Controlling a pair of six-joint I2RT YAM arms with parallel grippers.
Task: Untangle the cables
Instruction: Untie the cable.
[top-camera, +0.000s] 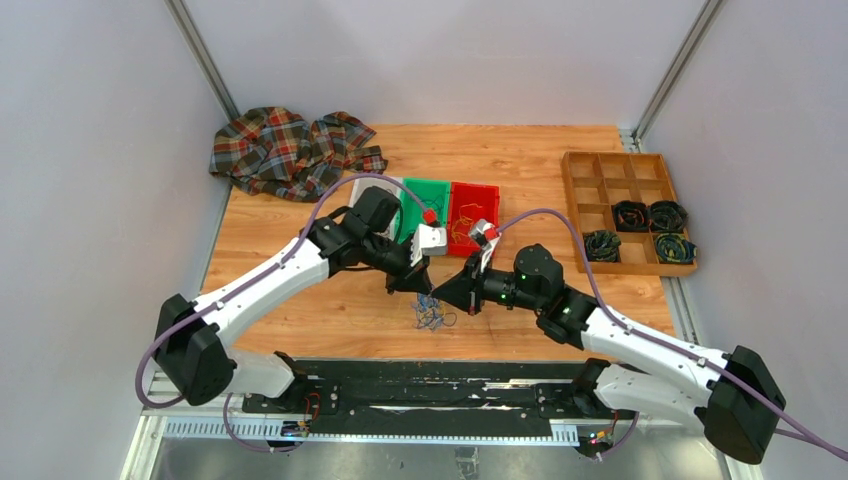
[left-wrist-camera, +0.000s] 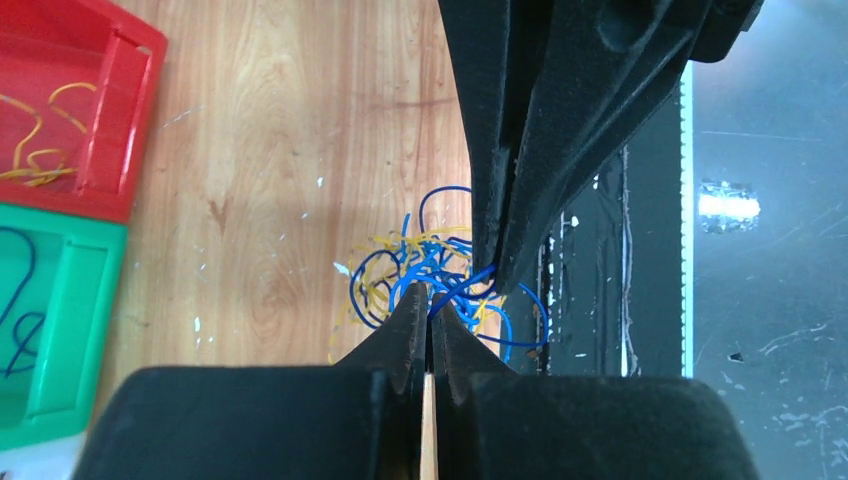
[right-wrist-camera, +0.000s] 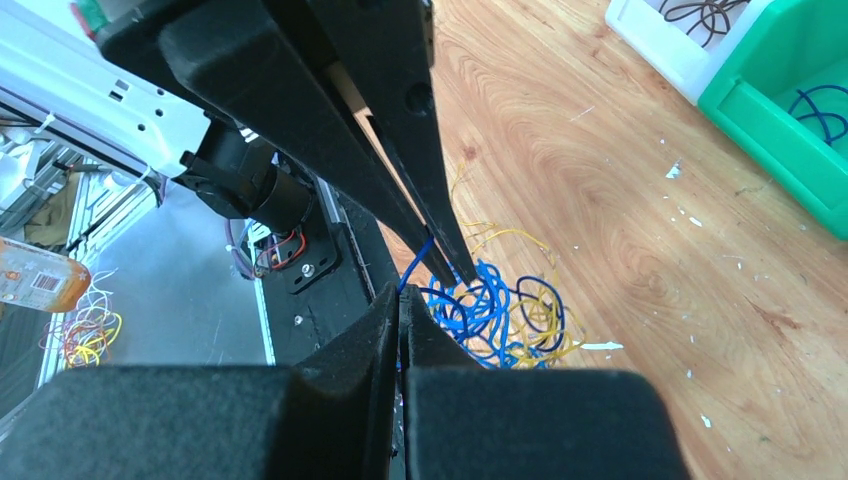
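Cables: hanging as a blue-and-yellow clump above the table, below both sets of fingertips.
Left gripper: clenching, seemingly pinching a blue strand, probably for drawing it out.
Right gripper: clenching on a blue strand opposite, likely anchoring the clump.
Red bin, green bin: sitting beyond, keeping yellow-orange and blue loops apart.
Writing: none showing legibly.

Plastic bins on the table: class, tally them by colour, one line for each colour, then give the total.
White bin: 1
Green bin: 1
Red bin: 1
Total: 3
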